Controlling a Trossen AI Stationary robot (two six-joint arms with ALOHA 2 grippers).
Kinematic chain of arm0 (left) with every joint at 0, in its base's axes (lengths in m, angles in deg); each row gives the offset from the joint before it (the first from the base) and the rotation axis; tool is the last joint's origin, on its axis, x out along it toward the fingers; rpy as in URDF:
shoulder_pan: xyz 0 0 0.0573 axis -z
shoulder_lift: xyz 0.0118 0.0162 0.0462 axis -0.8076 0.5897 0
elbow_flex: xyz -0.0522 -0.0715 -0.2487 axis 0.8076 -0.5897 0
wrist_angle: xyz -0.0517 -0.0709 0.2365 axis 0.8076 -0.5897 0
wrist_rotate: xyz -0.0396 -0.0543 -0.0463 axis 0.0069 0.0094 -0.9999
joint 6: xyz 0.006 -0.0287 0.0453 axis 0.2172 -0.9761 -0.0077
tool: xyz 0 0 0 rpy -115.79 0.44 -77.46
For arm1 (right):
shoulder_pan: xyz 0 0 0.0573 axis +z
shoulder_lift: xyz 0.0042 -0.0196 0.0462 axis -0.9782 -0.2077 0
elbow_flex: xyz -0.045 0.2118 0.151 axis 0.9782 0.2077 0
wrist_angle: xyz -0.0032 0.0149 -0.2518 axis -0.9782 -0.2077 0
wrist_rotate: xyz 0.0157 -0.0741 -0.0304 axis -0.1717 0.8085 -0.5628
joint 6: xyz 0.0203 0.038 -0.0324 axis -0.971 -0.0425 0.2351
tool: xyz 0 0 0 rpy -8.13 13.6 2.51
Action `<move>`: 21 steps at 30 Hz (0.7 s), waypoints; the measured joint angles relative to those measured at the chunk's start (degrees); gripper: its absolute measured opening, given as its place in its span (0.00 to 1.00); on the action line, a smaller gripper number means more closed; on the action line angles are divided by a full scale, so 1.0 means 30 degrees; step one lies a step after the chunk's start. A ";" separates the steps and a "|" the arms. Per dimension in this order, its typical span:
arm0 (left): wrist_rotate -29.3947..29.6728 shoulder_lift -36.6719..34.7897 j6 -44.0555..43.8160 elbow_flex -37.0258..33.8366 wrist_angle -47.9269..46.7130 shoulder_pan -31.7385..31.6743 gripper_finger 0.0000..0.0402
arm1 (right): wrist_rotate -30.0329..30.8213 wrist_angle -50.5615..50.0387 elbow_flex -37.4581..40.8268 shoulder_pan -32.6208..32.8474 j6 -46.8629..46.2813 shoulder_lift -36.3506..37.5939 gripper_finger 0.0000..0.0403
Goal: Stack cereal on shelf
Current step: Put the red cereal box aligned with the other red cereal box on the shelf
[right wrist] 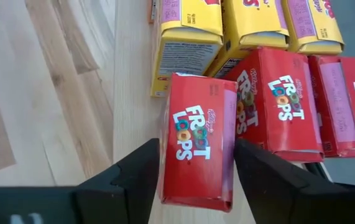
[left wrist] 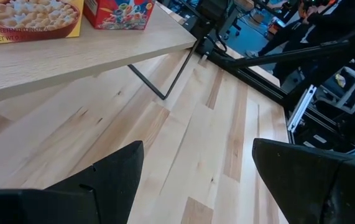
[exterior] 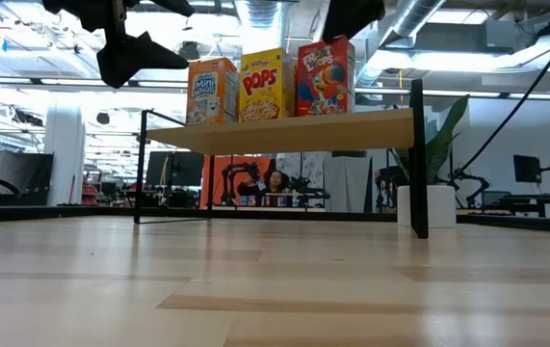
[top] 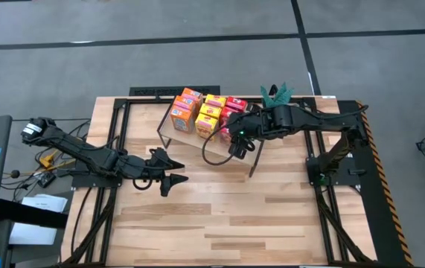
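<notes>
Several small cereal boxes stand in rows on the light-wood shelf point(top: 190, 141): orange point(top: 186, 112), yellow point(top: 211, 112) and red. My right gripper point(right wrist: 196, 168) hangs over the shelf's near right part, slanting down, open. Its fingers flank the front red Froot Loops box point(right wrist: 199, 140), which stands on its bottom on the shelf board point(right wrist: 133, 93), beside two other red boxes. My left gripper point(top: 173, 167) waits open above the tabletop, near the shelf's front left leg, with nothing between its fingers point(left wrist: 115, 174). My right gripper has its two fingers point(right wrist: 146, 168) close against the two broad faces of the red box near its top edge point(right wrist: 196, 196), coming from above. The box stands on the shelf. Whether the fingers touch it, I cannot tell.
A green plant in a white pot point(exterior: 429, 202) stands behind the shelf's right end. The shelf's thin black legs point(exterior: 417, 164) rise from the plank tabletop point(top: 227, 216), which lies bare in front of the shelf. Black arm frames run along both table sides.
</notes>
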 joint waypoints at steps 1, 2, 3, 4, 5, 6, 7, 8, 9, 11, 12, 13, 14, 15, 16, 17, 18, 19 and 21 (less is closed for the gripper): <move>0.0000 0.0000 0.0000 0.0000 -0.0044 0.0000 0.73 | 0.0008 0.0014 0.0000 -0.0007 0.0000 0.0000 0.58; 0.0000 0.0000 0.0000 0.0000 -0.0076 0.0000 0.73 | 0.0015 -0.0015 -0.0024 -0.0007 0.0000 0.0000 0.58; 0.0000 0.0005 0.0000 0.0005 -0.0124 -0.0003 0.73 | 0.0015 -0.0236 -0.0198 -0.0007 0.0012 -0.0009 0.58; 0.0000 0.0000 0.0000 0.0000 -0.0169 0.0000 0.73 | 0.0028 -0.0470 -0.0492 0.0000 0.0015 -0.0022 0.58; 0.0000 0.0001 0.0000 0.0000 -0.0188 -0.0003 0.73 | 0.0044 -0.0628 -0.0845 0.0039 0.0031 -0.0018 0.58; 0.0000 0.0001 -0.0003 0.0000 -0.0181 0.0000 0.73 | 0.0078 -0.0736 -0.1205 0.0079 0.0046 0.0009 0.58; 0.0000 0.0000 -0.0007 0.0000 -0.0181 0.0000 0.73 | 0.0171 -0.0875 -0.1538 0.0132 0.0051 0.0029 0.58; 0.0000 0.0003 -0.0005 0.0003 -0.0183 -0.0003 0.73 | 0.0362 -0.1074 -0.1860 0.0207 0.0052 0.0029 0.58; 0.0000 0.0004 -0.0004 0.0000 -0.0181 0.0000 0.73 | 0.0600 -0.1288 -0.2188 0.0271 0.0062 0.0022 0.58; 0.0000 0.0004 -0.0004 0.0000 -0.0184 0.0000 0.73 | 0.1274 -0.1653 -0.2871 0.0522 0.0052 0.0015 0.58; -0.0003 0.0003 -0.0007 0.0000 -0.0187 -0.0005 0.73 | 0.1509 -0.1807 -0.3260 0.0698 0.0042 0.0018 0.58; -0.0007 0.0000 -0.0009 0.0000 -0.0187 -0.0007 0.73 | 0.1694 -0.1865 -0.3583 0.0930 -0.0070 0.0088 0.57; -0.0007 0.0006 -0.0038 0.0003 -0.0181 -0.0003 0.73 | 0.1823 -0.1883 -0.3776 0.1248 -0.0118 0.0288 0.57; -0.0007 0.0003 -0.0144 0.0000 -0.0181 -0.0003 0.73 | 0.2093 -0.1864 -0.3825 0.1719 -0.0087 0.0536 0.55; -0.0007 0.0007 -0.0175 0.0000 -0.0181 -0.0007 0.73 | 0.2822 -0.1774 -0.3846 0.2291 -0.0108 0.0832 0.54; -0.0007 0.0007 -0.0229 0.0000 -0.0181 0.0000 0.73 | 0.3879 -0.1767 -0.3756 0.2938 -0.0250 0.1230 0.51; -0.0007 0.0007 -0.0221 0.0000 -0.0166 -0.0002 0.73 | 0.5051 -0.1808 -0.3455 0.3623 -0.0600 0.1696 0.49; -0.0007 0.0007 -0.0211 0.0000 -0.0128 0.0000 0.73 | 0.6138 -0.1856 -0.3081 0.4283 -0.1098 0.2193 0.46; 0.0075 0.0007 -0.0204 0.0000 -0.0115 0.0000 0.73 | 0.7889 -0.1798 -0.2028 0.5667 -0.2505 0.3325 0.39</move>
